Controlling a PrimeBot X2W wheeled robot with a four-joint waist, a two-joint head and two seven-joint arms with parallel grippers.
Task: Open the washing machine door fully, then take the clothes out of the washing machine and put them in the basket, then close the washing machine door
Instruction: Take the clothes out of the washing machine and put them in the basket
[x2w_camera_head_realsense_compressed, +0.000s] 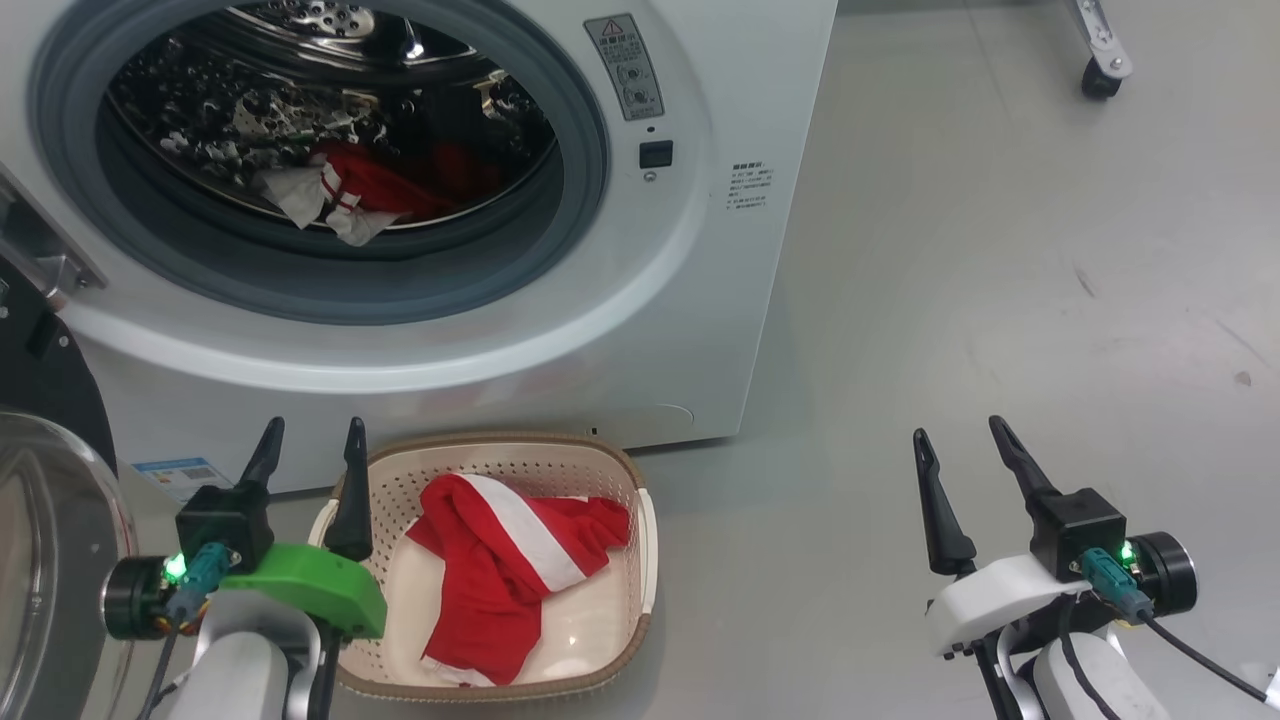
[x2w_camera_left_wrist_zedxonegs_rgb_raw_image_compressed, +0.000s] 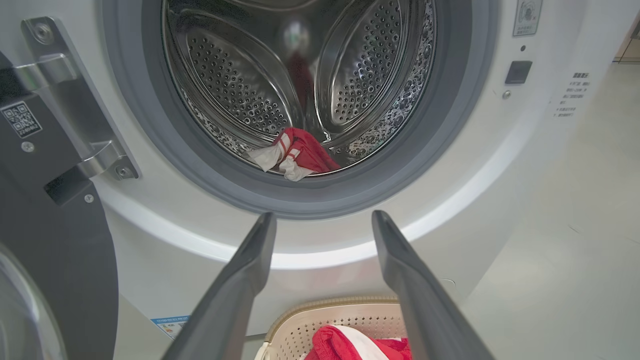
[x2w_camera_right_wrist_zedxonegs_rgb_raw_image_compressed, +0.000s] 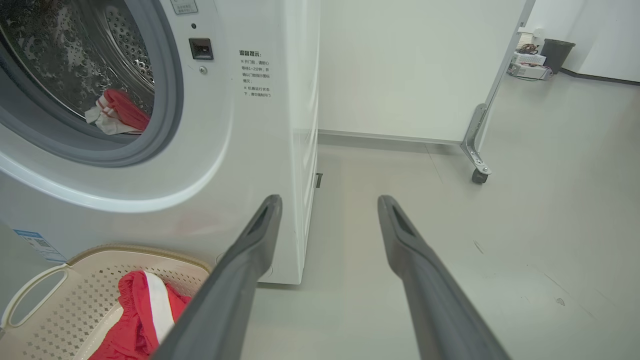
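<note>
Left hand and right hand both hang wide open and empty, one red garment lies in the basket, more clothes wait inside the washing machine, and its door stands open, not yet closed.

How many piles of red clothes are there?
2. One red-and-white pile lies in the basket. The other pile sits low inside the washing machine. More clothes may be hidden underneath or deeper inside.

Wears a curved green plastic shell at the left gripper, white at the right gripper. Carries teal plugs, thin black cables, small green lights.
</note>
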